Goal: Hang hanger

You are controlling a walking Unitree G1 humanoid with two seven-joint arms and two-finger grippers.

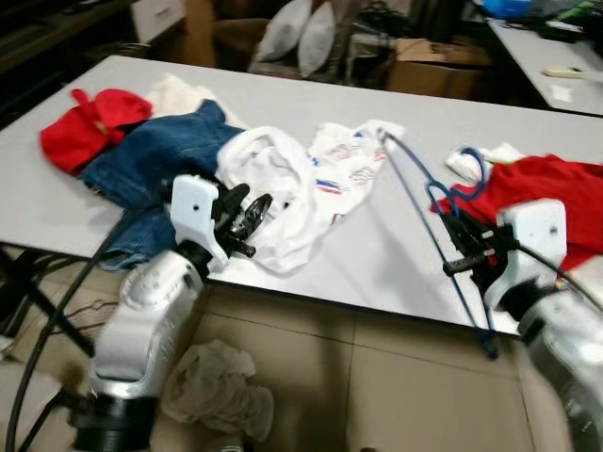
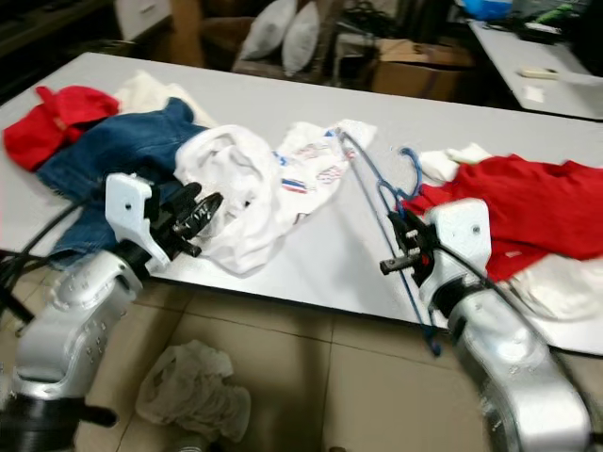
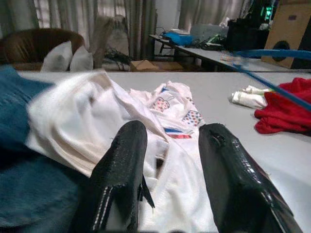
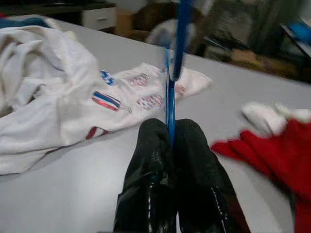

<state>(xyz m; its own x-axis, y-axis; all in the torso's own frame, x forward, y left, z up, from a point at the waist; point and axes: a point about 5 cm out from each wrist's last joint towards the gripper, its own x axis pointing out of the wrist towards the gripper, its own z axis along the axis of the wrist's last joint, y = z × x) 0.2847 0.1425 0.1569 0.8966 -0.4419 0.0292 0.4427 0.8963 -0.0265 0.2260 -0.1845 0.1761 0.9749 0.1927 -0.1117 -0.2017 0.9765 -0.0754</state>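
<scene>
The right gripper (image 4: 170, 141) is clamped on a thin blue hanger (image 1: 415, 193) that slants away ahead of its fingers above the grey table (image 1: 377, 264), while the left gripper (image 3: 167, 160), fingers spread, rests over a white shirt (image 1: 283, 198).

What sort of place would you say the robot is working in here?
Probably a workroom or lab set up for laundry practice rather than a lived-in home: clothes heaped on a long grey table, more tables behind with gear, a cardboard box, and pillows.
</scene>
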